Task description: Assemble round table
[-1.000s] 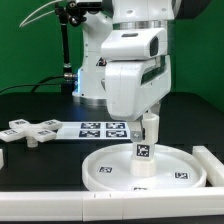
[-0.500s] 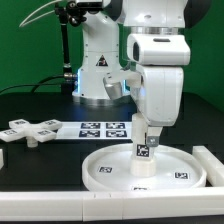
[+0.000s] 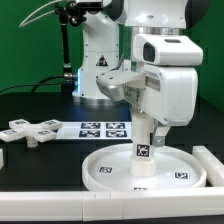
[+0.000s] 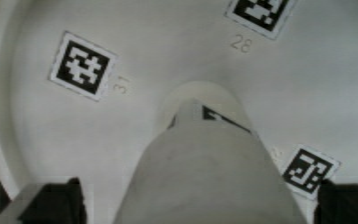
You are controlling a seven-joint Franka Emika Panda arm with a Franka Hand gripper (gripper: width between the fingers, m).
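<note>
The round disc (image 3: 100, 172) lies flat on the black table (image 3: 45, 165), towards the exterior view's right, rim up. The short cylinder post (image 3: 142, 160) stands upright at about the disc's middle, with its square tag facing the exterior camera.

The gripper (image 3: 147, 128) hangs straight above the post with its fingers pointing down, and they reach the post's top end. In the wrist view the post (image 4: 202, 150) rises towards the camera as a blurred pale column. The dark fingertips (image 4: 55, 200) show low on either side of it, with a strip of the disc's floor visible between the clearer fingertip and the post. The jaws therefore stand wider than the post, straddling it without clamping it and holding nothing.

The wrist view also shows three square tags on the disc's floor (image 4: 158, 60), spread around the post's foot.

The cross-shaped piece (image 3: 30, 130) stands on a short stem on the table at the exterior view's left, well apart from the disc. The marker board (image 3: 103, 128) lies between the cross-shaped piece and the arm, just behind the disc. A long white rail (image 3: 211, 163) lies just beside the disc's rim on the exterior view's right.
</note>
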